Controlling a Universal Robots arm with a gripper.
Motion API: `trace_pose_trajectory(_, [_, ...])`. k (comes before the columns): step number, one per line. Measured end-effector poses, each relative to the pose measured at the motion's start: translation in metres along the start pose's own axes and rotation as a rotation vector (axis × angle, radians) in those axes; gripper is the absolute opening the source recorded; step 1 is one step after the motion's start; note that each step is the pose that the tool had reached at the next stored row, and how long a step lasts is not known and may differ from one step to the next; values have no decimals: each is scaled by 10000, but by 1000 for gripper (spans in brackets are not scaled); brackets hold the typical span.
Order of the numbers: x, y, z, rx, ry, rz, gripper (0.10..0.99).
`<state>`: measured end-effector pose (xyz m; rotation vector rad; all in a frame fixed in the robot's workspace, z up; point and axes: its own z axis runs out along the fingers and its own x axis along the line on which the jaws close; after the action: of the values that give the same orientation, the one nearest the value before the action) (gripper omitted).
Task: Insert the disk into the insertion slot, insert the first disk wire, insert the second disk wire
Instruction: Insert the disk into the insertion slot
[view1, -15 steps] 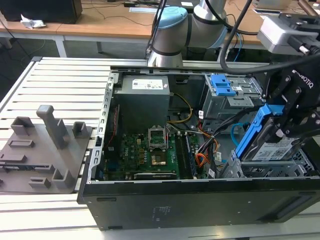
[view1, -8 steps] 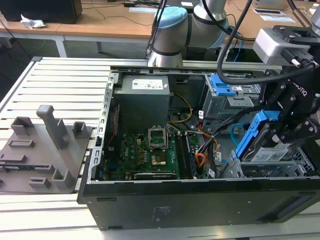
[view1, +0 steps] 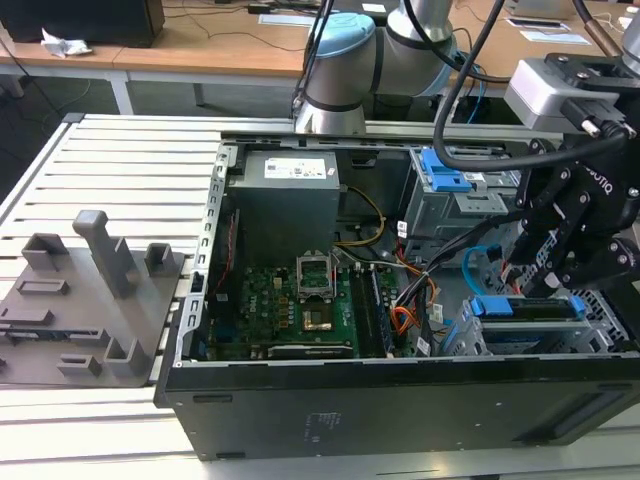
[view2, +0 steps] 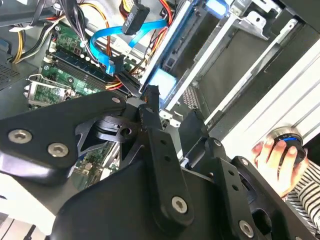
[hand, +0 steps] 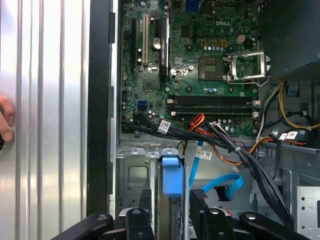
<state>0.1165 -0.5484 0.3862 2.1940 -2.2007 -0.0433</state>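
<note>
The disk (view1: 525, 308), silver in a bright blue carrier, lies in the insertion slot (view1: 608, 318), a silvery perforated cage at the case's front corner on the exterior view's right. My black gripper (view1: 555, 272) hangs just above it, open, with its fingers over the middle of the disk. One fingertip (view2: 150, 95) sits close to a black plug on the blue flat cable (view2: 100, 47). That blue cable (hand: 227, 184) loops loose beside the disk, its black connector (hand: 197, 196) next to the gripper (hand: 170, 216).
A grey cage with a blue latch (view1: 445, 172) stands behind the slot. The green motherboard (view1: 300, 295), black, orange and yellow wire bundles (hand: 225, 145) and the power supply (view1: 290, 195) fill the case. A person's hand (view2: 277, 156) rests on a knob outside the case wall.
</note>
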Motion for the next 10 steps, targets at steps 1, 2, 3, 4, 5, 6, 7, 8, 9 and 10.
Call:
trace_pose_trajectory(1, [0,0,1,-1,-1,0,439])
trace_pose_trajectory(2, [0,0,0,-1,0,1,439])
trace_pose_trajectory(3, [0,0,0,0,1,1,439])
trace_pose_trajectory(4, [0,0,1,0,0,0,420])
trace_pose_trajectory(5, [0,0,2,-1,0,0,357])
trace_pose_trajectory(6, [0,0,2,-1,0,1,294])
trace_pose_trajectory(7, [0,0,2,0,0,1,235])
trace_pose_trajectory(8, [0,0,2,0,0,0,173])
trace_pose_trajectory(9, [0,0,3,-1,1,0,114])
trace_pose_trajectory(10, [0,0,3,0,0,1,106])
